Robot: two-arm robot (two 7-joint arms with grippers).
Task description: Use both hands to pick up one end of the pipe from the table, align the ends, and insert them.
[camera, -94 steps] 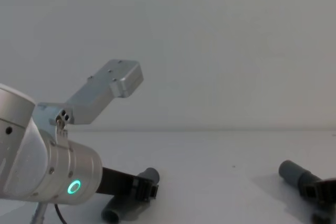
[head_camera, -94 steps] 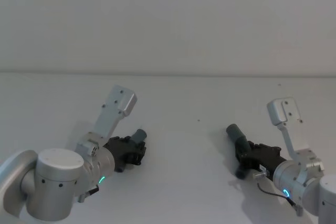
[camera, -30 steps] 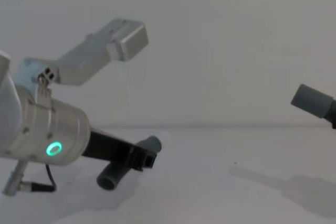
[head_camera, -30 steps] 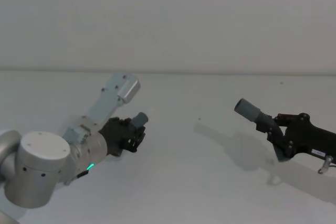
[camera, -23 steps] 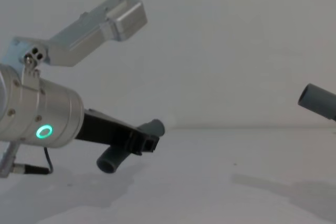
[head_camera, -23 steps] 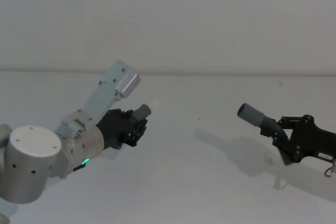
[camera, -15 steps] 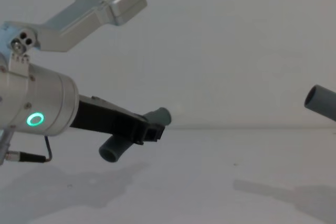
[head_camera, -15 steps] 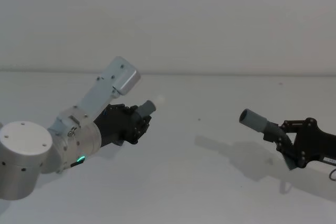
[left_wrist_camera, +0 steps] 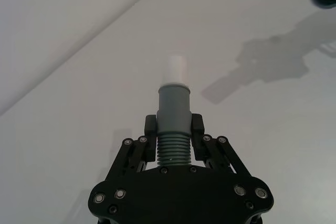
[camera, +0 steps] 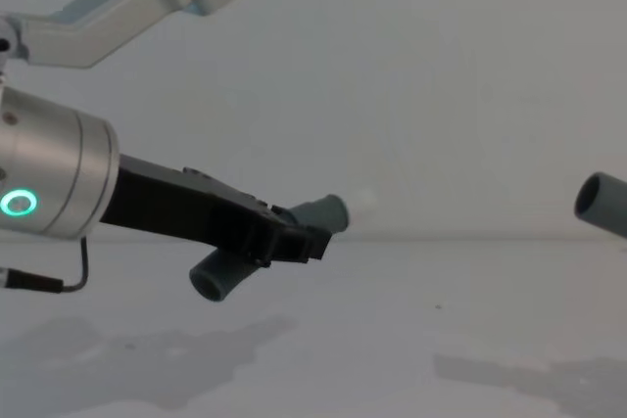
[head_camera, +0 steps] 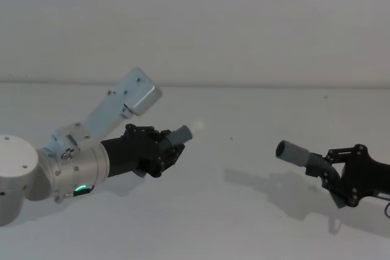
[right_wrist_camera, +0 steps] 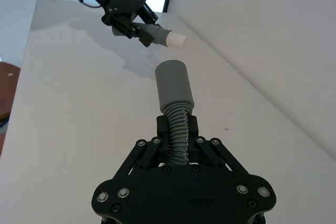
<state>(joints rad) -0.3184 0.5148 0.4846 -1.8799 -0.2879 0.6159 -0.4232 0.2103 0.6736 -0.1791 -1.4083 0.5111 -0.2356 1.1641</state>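
Now lifted off desk: white-tipped piece pinched in left hand, socket piece pinched in right hand; ends facing, well apart; alignment next.

left arm reaches in from lower left, green ring lit; left gripper aloft, aimed right, jaws clamped on plug piece. right gripper aloft at right, aimed left, clamped on socket piece.

The plug piece and socket piece are matt ribbed plastic, the left arm smooth metal, the table matt.
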